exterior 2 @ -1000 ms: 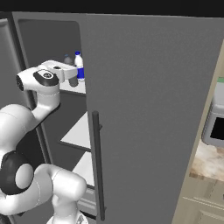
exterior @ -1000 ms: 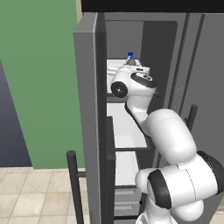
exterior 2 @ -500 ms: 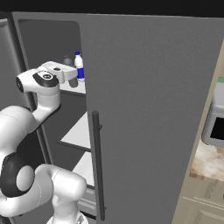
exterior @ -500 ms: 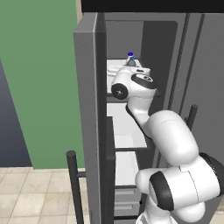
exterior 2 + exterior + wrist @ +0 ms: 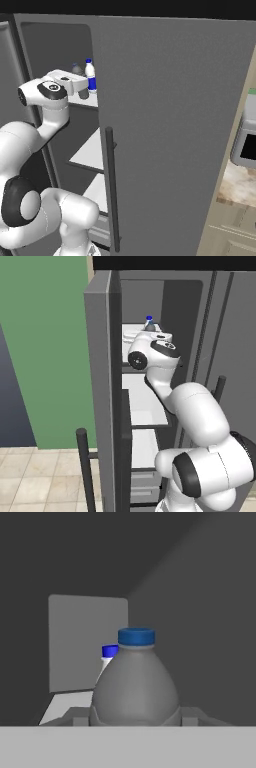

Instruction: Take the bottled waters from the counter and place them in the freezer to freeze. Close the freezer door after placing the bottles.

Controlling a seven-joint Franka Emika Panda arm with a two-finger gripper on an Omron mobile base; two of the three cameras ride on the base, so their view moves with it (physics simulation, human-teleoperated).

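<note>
- Two bottles are seen inside the freezer (image 5: 145,406), both at the top shelf (image 5: 82,99).
- The grey bottle (image 5: 134,684) is clamped between the fingers of the gripper (image 5: 135,718), whose tips press its sides low down, in the hand view.
- The white bottle (image 5: 90,75) is stood upright on the shelf, just behind and to one side of the grey one; its blue cap (image 5: 109,650) peeks past the grey shoulder.
- The step in hand is judged to be the setting down of the grey bottle; whether its base is already on the shelf cannot be told.
- The bottle is best kept upright and eased down until its base is borne fully by the shelf, well back from the front edge.
- A gap from the white bottle should be held, so that it is not knocked over.
- The fingers should be parted only once the bottle is seated, then drawn straight back along the approach line, clear of the cap.
- The freezer door (image 5: 102,401) is stood wide open; it is left to be shut last, by a push once the arm is clear of the opening.
</note>
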